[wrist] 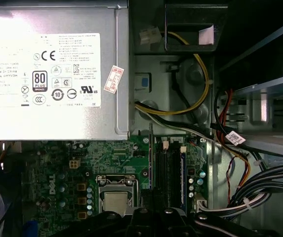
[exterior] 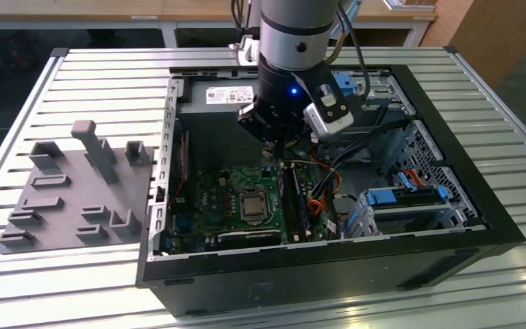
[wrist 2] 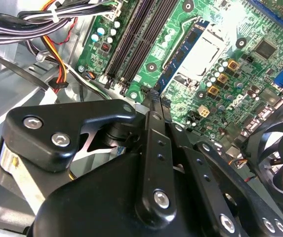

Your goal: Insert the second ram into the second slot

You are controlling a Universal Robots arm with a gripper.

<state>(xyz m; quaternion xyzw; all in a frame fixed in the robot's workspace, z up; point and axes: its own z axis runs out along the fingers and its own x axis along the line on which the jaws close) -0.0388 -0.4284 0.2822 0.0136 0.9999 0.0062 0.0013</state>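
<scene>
While the jaws pinch shut on the second ram, it hangs over the motherboard, just beside the memory slots, unseated. Insertion step; probably needs squaring with a free slot.

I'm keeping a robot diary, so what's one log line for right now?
black gripper: shut on thin blue circuit-board stick | place: above green motherboard, near black memory slots | stick: not yet in slot
</scene>
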